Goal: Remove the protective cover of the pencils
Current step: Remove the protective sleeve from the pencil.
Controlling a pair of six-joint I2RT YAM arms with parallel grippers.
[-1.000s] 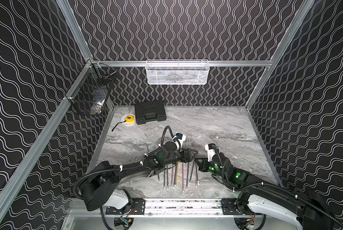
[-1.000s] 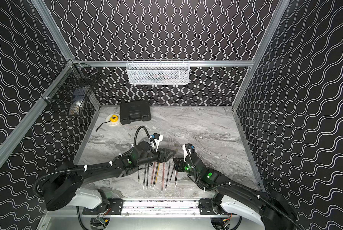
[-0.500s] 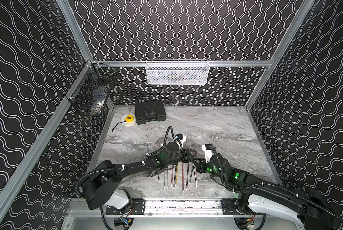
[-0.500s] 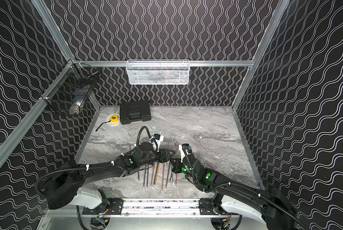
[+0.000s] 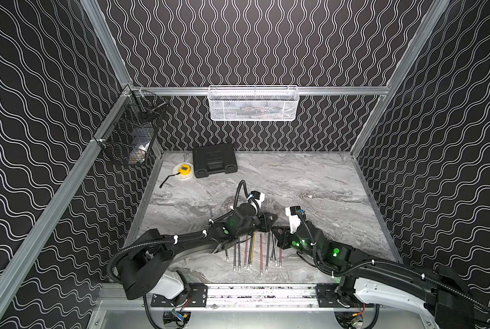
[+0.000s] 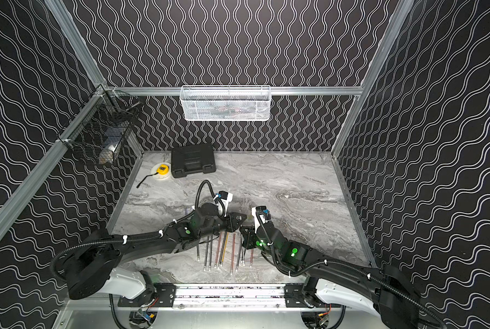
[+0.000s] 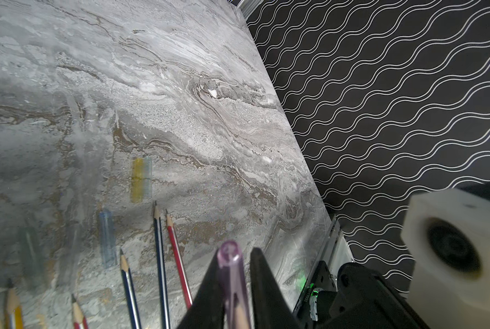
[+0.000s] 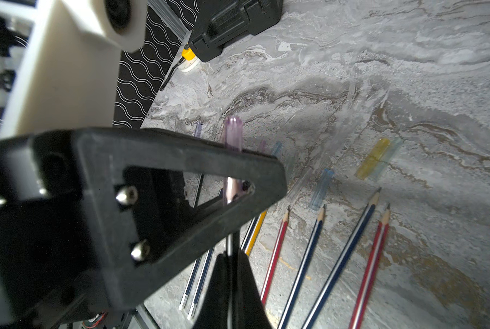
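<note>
**A:** Left side. The left gripper (image 7: 235, 265) is closing on the purple cap (image 8: 233, 131), with the cap's rounded end poking past the fingers. Risk?

**B:** It's slick plastic. With a shallow bite, I'd expect it to squirt free on the pull. An off-axis tug could snap the lead.

**A:** Centre. The other pencils (image 5: 250, 250) lie in a row on the table (image 5: 309, 182), below the grippers. Those the wrist views show have bare points. A yellow cap (image 7: 138, 179) and a blue cap (image 7: 107, 239) lie loose just past the tips.

**B:** Anything dropped lands in that row and scatters it. The front rail (image 5: 260, 293) sits near the blunt ends, so there's little room that way.

**A:** Right. The right gripper (image 8: 230, 257) is pressed together on the held pencil (image 8: 230, 242), nose to nose with the left.

**B:** The thin shaft may slide through the jaws before the cap lets go. The fingers could also knock together, so part them along the pencil's line. There's open marble beyond and to the right. The black case (image 5: 213, 159) is well apart, at the far left.
</note>
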